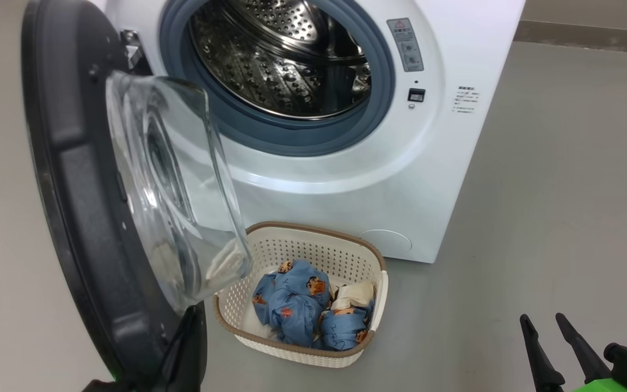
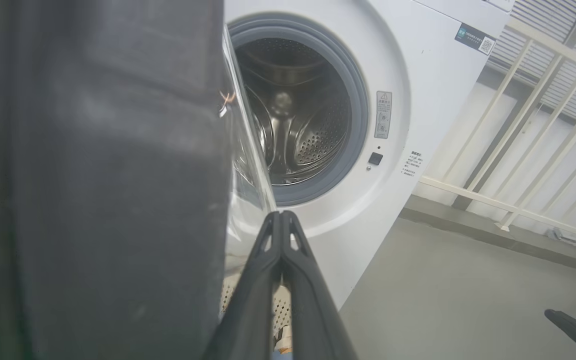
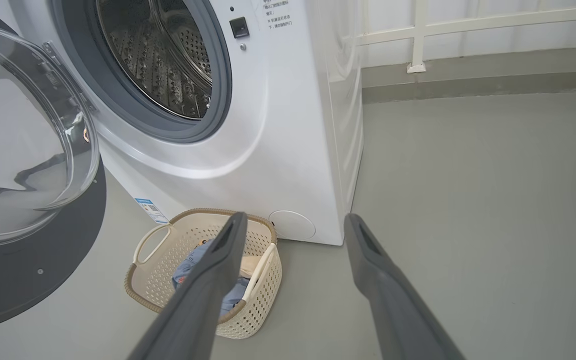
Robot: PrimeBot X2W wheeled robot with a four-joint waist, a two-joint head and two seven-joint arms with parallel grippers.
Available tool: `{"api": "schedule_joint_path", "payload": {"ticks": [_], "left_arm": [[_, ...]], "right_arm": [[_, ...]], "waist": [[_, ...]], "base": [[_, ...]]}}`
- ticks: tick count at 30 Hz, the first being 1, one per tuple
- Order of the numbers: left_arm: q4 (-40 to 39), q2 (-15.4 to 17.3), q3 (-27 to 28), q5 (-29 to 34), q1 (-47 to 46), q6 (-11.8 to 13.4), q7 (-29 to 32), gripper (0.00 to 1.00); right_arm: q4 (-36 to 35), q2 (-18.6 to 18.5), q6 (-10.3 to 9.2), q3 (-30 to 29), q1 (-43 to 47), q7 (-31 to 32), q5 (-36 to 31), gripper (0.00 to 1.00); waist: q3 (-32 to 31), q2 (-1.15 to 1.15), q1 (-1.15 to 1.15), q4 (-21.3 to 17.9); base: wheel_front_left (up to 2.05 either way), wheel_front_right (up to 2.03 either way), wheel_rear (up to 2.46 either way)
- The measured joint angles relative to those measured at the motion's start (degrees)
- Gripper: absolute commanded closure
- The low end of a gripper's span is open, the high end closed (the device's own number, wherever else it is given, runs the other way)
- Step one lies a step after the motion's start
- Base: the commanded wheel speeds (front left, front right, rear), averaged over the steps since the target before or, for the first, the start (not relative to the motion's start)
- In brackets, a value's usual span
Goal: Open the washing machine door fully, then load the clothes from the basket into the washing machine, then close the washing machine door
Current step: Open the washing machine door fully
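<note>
The white washing machine stands with its steel drum exposed. Its black-rimmed door is swung open to the left, the glass bowl bulging out over the basket's left end. My left gripper is shut, its fingers pressed against the door's lower inner edge, next to the glass. The cream basket sits on the floor before the machine, holding light blue printed clothes. At the lower right my right gripper hangs open and empty, well clear of the basket.
Grey floor stretches to the right of the machine. A white railing and a low kerb run behind the machine's right side. The open door blocks the left side of the basket from above.
</note>
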Motion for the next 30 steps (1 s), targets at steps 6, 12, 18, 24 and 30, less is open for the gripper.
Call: {"api": "schedule_joint_path", "payload": {"ticks": [6, 12, 18, 24, 30], "left_arm": [[-2.2, 0.1, -0.1, 2.1, 1.2, 0.5, -0.1, 1.0], [-3.3, 0.2, -0.7, 2.1, 2.0, 1.0, -0.1, 1.0], [-3.3, 0.3, -0.6, 2.4, 2.1, 1.0, -0.1, 1.0], [-3.1, 0.3, 0.1, 2.5, 2.6, 1.5, -0.1, 1.0], [-3.1, 0.3, 1.4, 3.5, 3.2, 2.0, -0.1, 1.0]], "right_arm": [[0.0, 0.0, 0.0, 0.2, 0.0, 0.0, 0.0, 0.0], [0.1, 0.0, 0.0, 0.4, 0.0, 0.0, 0.0, 0.0], [0.2, 0.0, 0.0, 0.8, 0.0, 0.0, 0.0, 0.0], [0.2, 0.0, 0.0, 0.8, 0.0, 0.0, 0.1, 0.0], [0.1, 0.0, 0.0, 0.8, 0.0, 0.0, 0.1, 0.0]], "waist": [[-0.1, 0.0, 0.0, 1.0], [-0.5, 0.0, 0.0, 1.3], [-0.9, 0.0, 0.0, 1.2], [-1.1, 0.0, 0.0, 1.0], [-1.0, 0.0, 0.0, 1.1]], "base": [[0.0, 0.0, 0.0], [0.0, 0.0, 0.0], [0.0, 0.0, 0.0], [0.0, 0.0, 0.0], [0.0, 0.0, 0.0]]}}
